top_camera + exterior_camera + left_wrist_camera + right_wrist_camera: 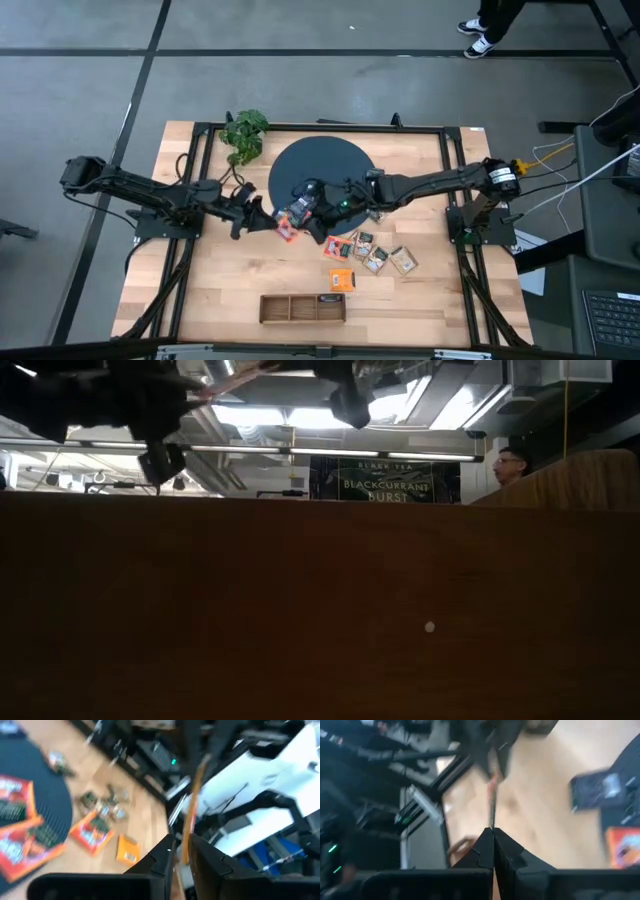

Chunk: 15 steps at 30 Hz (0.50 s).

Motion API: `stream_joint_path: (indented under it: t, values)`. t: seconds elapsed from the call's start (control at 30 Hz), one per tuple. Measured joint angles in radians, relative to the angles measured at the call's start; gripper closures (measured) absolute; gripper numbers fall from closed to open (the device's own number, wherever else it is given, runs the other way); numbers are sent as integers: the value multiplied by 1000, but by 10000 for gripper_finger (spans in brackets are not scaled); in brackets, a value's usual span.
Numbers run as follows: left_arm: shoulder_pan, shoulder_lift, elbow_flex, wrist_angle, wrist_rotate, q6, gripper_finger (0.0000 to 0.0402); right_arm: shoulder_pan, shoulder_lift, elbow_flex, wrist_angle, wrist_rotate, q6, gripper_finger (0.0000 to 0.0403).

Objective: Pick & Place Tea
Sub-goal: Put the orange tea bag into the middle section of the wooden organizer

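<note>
Jaws: right gripper point(303, 212) clamped edge-on on a red-orange sachet point(291, 224) above the dark mat's point(330, 160) near edge; left gripper point(262, 216) parted around the same sachet; I judge a handover; next, left must clear.

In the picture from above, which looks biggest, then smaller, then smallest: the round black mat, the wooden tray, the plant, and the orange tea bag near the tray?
1. Mat, clearly the largest.
2. Tray, long and narrow.
3. Plant; its leafy spread looks close to the tray's, so this order is unsure.
4. Orange tea bag, the smallest by far.
</note>
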Motion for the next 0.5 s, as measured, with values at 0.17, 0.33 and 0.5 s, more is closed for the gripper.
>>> stream_joint_path:
  t: [0.17,0.33,0.5]
  values:
    - [0,0,0,-117,2,1,329,50,3,0,-17,-64,44,401]
    - [0,0,0,-191,-14,0,327,96,32,2,-20,-112,66,401]
    - [0,0,0,-233,-20,-10,327,133,95,32,-27,-168,68,401]
